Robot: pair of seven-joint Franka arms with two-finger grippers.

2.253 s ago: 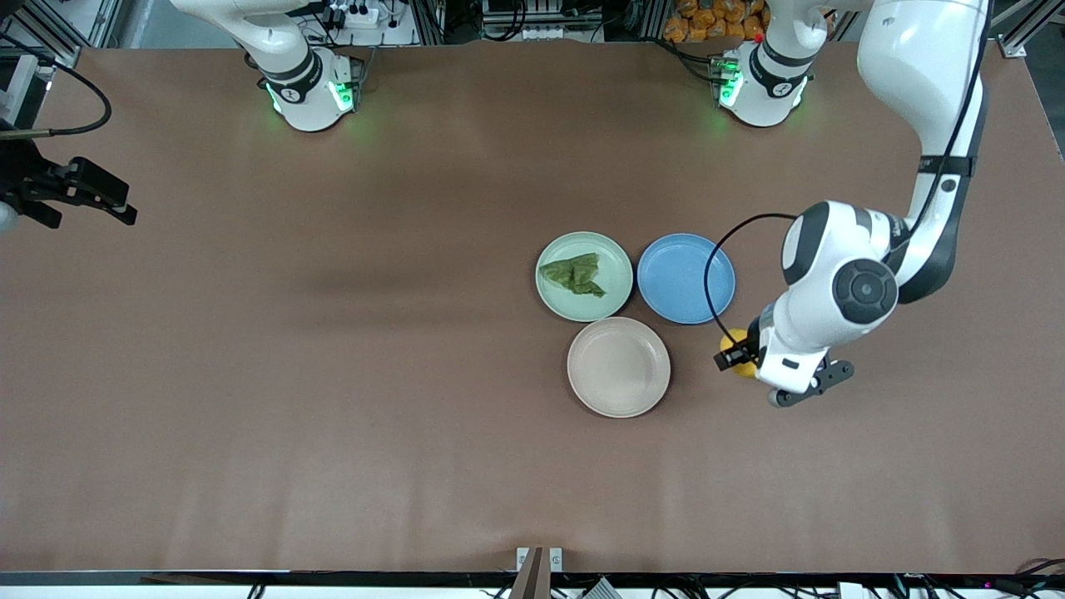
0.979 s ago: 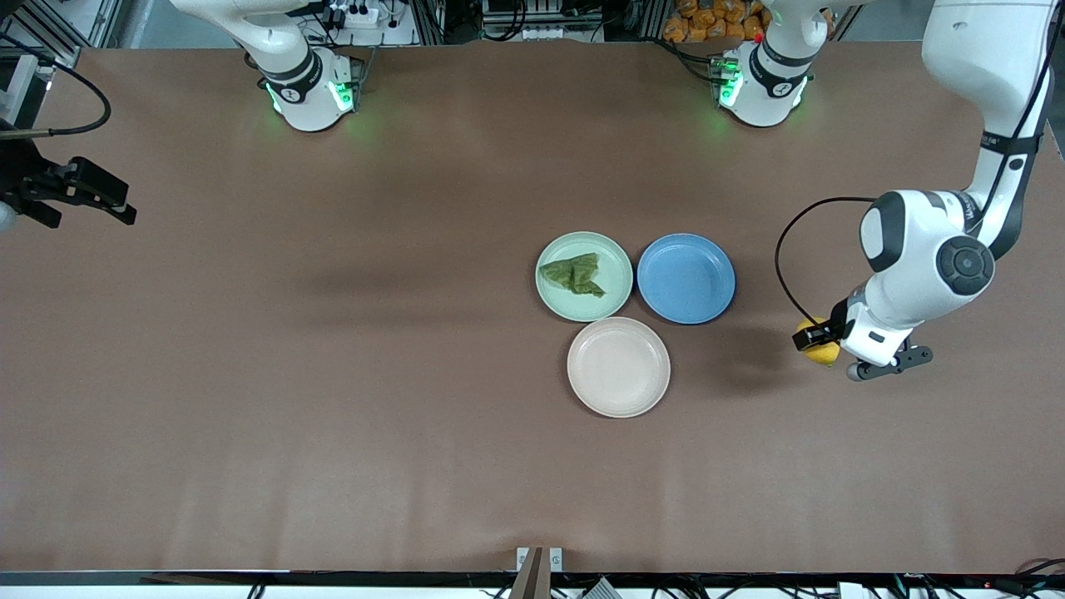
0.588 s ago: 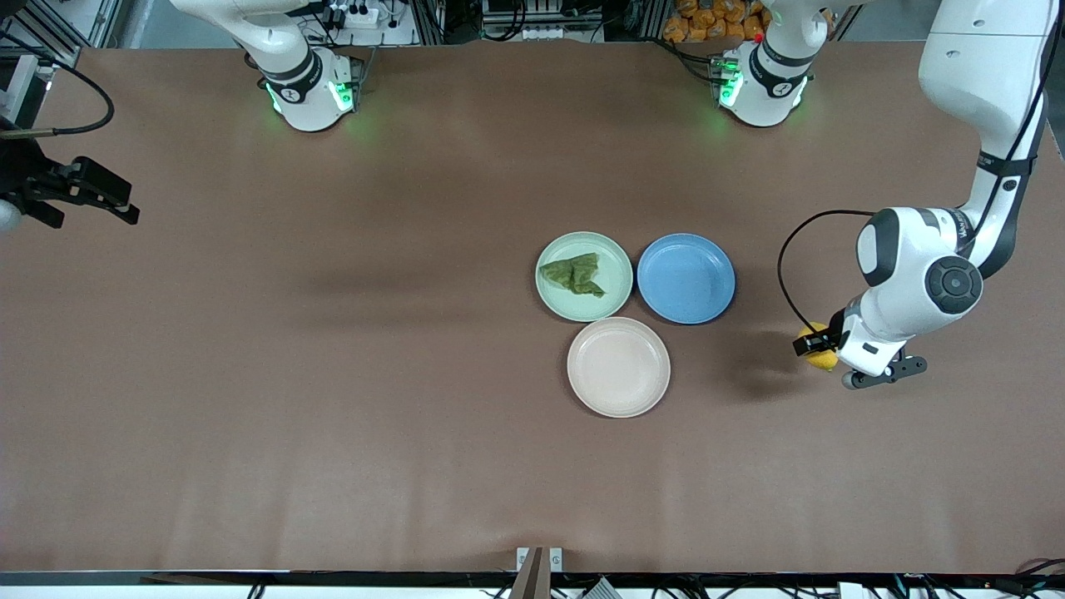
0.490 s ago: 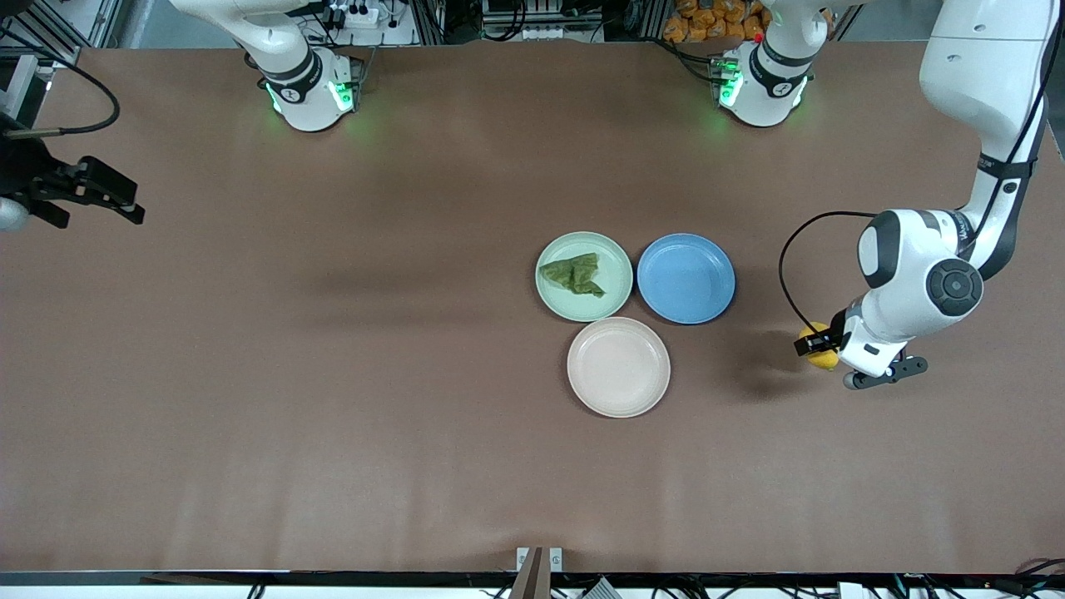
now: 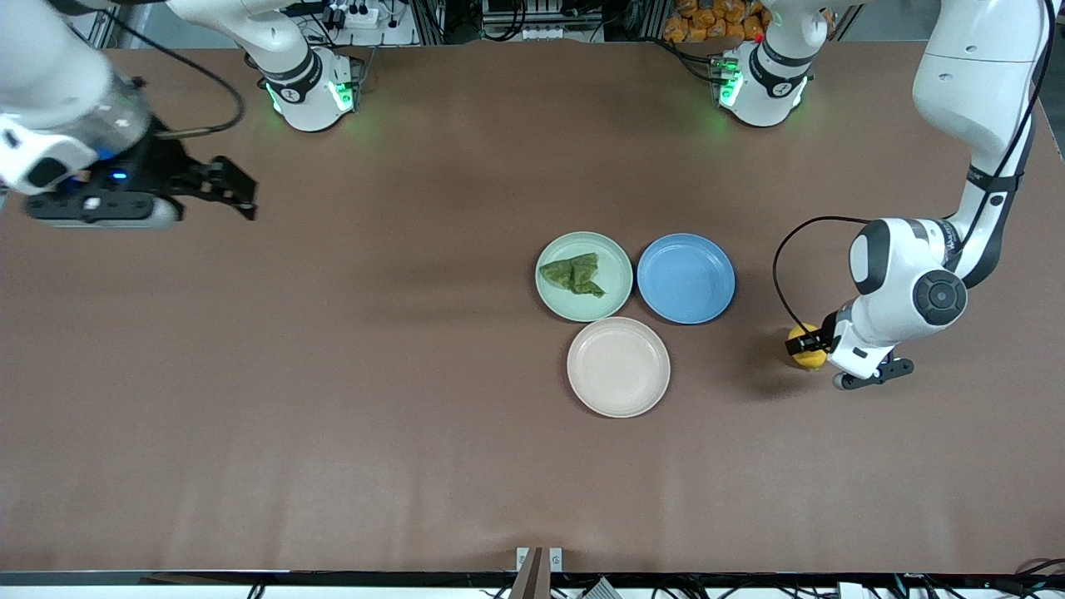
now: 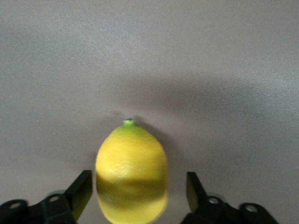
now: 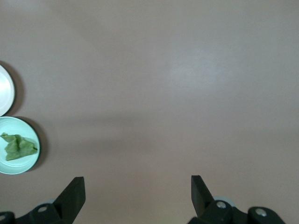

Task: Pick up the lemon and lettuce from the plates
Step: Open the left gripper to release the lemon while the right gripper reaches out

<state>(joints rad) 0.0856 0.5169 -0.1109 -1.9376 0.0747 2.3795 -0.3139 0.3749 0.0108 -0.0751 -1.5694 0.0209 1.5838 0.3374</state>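
The left pincer [image 5: 811,348] is down at the surface [image 5: 374,374] toward the left arm's end, well apart from the three plates. In the left wrist view the lemon [image 6: 131,175] sits between the two fingers [image 6: 81,191]. There is a clear gap on one side, and on the other side I cannot tell if the finger touches the fruit. The pincer looks spread rather than clamped. The lemon's shadow falls right beside it on the surface, so it seems to rest there or just above; I cannot tell which. From the front only a bit of yellow [image 5: 803,347] peeks out beside the white wrist.

The lettuce [image 5: 573,275] lies on the mint green plate [image 5: 611,258], a crumpled dark green piece. The blue plate [image 5: 686,279] stands just beside the green one, toward the left arm's end. The cream plate [image 5: 618,367] is nearer to the front camera than both, and nothing lies on it.

The right pincer [image 5: 237,193] hangs over bare surface toward the right arm's end, well apart from the plates. Its fingers [image 7: 72,196] stand wide with nothing between them. In its wrist view the green plate [image 7: 25,163] with the lettuce [image 7: 17,146] shows at the edge, along with a sliver of the cream plate [image 7: 5,95].
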